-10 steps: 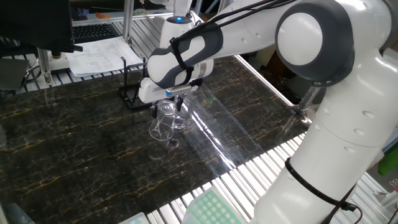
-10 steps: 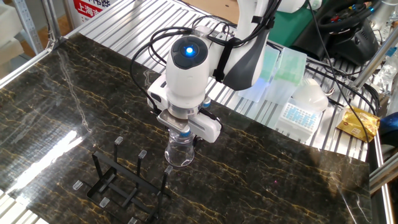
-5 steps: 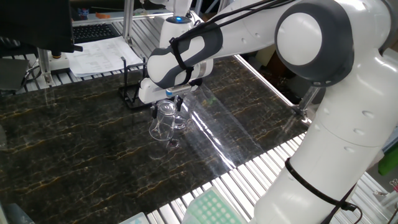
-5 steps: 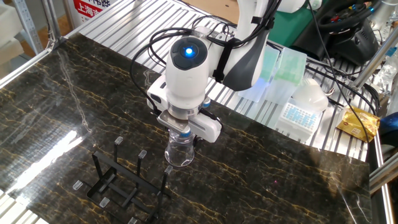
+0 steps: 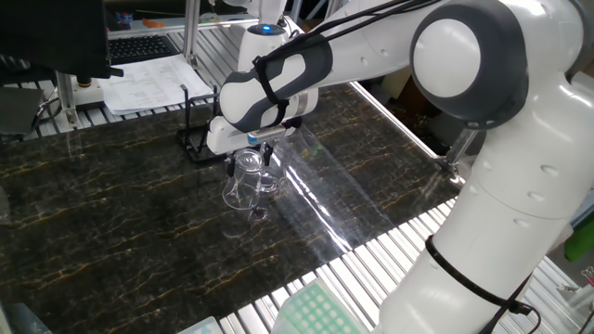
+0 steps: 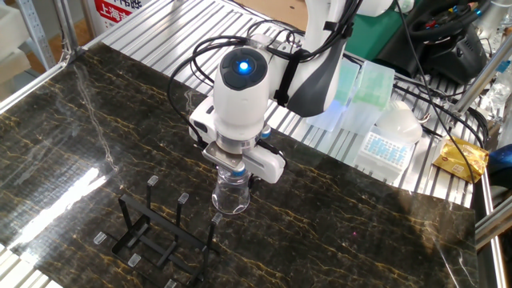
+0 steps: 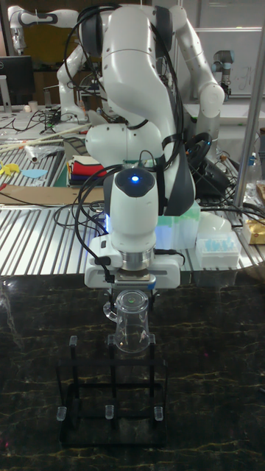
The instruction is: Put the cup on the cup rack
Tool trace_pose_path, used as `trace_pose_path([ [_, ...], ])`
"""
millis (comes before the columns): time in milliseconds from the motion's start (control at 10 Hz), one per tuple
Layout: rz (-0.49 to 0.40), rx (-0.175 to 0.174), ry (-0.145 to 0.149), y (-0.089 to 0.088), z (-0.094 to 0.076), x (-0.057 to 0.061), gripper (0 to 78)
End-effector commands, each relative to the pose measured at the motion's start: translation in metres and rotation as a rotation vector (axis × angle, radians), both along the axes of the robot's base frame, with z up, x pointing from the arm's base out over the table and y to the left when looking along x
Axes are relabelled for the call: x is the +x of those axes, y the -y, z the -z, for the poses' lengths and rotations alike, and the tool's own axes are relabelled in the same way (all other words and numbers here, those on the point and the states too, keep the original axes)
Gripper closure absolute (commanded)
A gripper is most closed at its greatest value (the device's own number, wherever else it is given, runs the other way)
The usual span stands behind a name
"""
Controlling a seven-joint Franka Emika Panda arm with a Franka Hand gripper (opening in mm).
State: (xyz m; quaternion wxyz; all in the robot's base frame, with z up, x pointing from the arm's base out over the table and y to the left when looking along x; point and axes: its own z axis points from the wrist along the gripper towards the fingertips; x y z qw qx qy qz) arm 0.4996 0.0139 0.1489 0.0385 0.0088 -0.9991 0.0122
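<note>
Claw state: the claw (image 6: 233, 170) was open at the upturned base of the cup (image 6: 230, 194), starting to close, fingers pointing down.
Cup position: it stood on the table under the claw, just beside the cup rack (image 6: 156, 232) on the arm's side; in the tall fixed view it sat in line with the rack's rear pegs.
Cup condition: colourless glass, mouth down, tapering slightly wider toward the rim; its handle (image 5: 270, 182) stood out to one side. No contents could be seen.
Rack condition: black wire frame with thin upright pegs, standing level on the table and carrying nothing.
Risk, orientation: the cup was already mouth-down; in my judgement it would not need inverting, and a turn on a base-only grip could let the glass slip.
Risk, collision: the pegs were thin and close-set; a low approach could strike one and shift or tip the light rack.
Risk, visibility: transparent glass against dark marble made the edges hard to judge.
</note>
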Motion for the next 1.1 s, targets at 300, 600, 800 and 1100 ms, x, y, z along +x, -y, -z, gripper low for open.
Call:
trace_pose_path([
  [300, 0.001, 0.0, 0.003, 0.0, -0.001, 0.001, 76.4],
  [600, 0.001, 0.0, 0.003, 0.0, -0.001, 0.001, 76.4],
  [800, 0.021, -0.008, -0.008, 0.001, -0.018, 0.0, 76.4],
  [1100, 0.028, -0.008, -0.012, 0.001, -0.028, 0.0, 76.4],
])
